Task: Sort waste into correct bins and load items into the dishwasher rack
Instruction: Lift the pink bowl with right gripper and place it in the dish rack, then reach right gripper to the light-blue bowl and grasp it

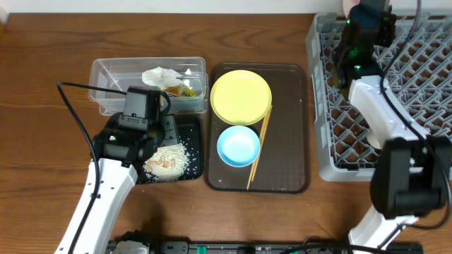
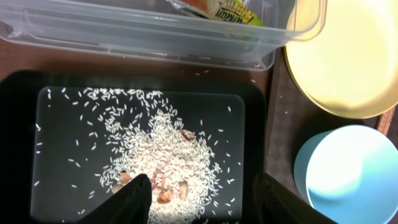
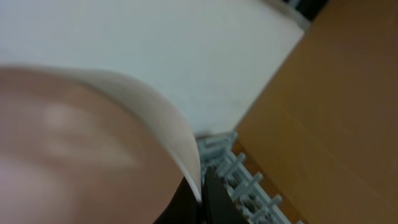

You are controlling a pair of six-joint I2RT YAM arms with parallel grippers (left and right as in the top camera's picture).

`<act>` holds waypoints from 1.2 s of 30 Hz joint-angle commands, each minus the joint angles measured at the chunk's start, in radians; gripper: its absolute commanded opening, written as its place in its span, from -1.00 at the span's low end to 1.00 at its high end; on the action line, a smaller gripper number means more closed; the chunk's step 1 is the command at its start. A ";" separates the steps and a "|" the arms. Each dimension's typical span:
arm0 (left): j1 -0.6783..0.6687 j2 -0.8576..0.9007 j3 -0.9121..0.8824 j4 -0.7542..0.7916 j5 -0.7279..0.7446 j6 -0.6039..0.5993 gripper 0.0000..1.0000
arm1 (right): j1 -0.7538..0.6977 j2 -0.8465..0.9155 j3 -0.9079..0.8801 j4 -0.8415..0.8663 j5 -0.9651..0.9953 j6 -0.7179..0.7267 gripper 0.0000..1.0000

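Rice scraps (image 2: pixel 155 143) in black tray (image 2: pixel 256 124) between left pincer's (image 2: pixel 202 186) spread fingers (image 2: pixel 134 200); pinkish bowl (image 3: pixel 74 137) in right pincer's (image 3: pixel 200 202) pinch.

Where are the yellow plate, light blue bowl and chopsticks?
yellow plate (image 1: pixel 241 97): overhead view, centre of its top face.
light blue bowl (image 1: pixel 238 146): overhead view, inside bottom.
chopsticks (image 1: pixel 260 144): overhead view, mid-length of the pair.

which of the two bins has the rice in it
The shallow black tray: loose rice is scattered over its floor. The clear tub beside it holds the crumpled napkin and printed wrapper instead.
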 commanded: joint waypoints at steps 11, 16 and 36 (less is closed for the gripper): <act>0.003 0.002 0.006 -0.004 -0.012 0.009 0.12 | -0.008 0.154 0.004 0.044 0.048 -0.030 -0.97; 0.003 0.002 0.006 -0.004 -0.012 0.009 0.12 | -0.006 0.177 0.004 0.042 0.047 -0.029 -0.97; 0.003 0.002 0.006 -0.004 -0.008 0.009 0.12 | 0.031 0.208 0.003 -0.077 0.060 0.030 -0.98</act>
